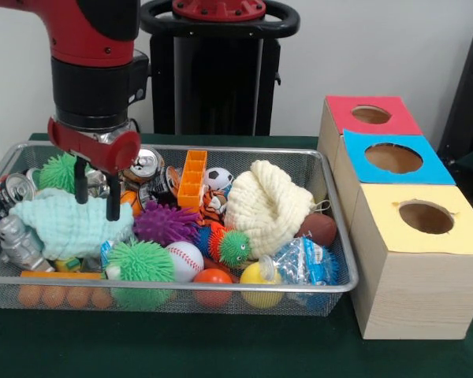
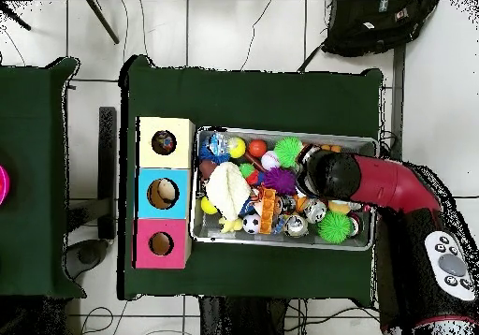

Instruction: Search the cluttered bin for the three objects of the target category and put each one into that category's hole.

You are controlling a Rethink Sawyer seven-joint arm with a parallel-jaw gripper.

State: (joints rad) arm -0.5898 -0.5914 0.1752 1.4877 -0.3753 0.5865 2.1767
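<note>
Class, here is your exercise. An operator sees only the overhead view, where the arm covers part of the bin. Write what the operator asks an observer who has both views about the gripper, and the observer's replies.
Operator: The arm hides the gripper from me. Is it open?
Observer: Yes. In the front view the gripper is open, and its two black fingers point straight down.
Operator: What lies under it?
Observer: A pale mint cloth. The tips hang about level with its top, but I cannot tell whether they touch it.
</note>
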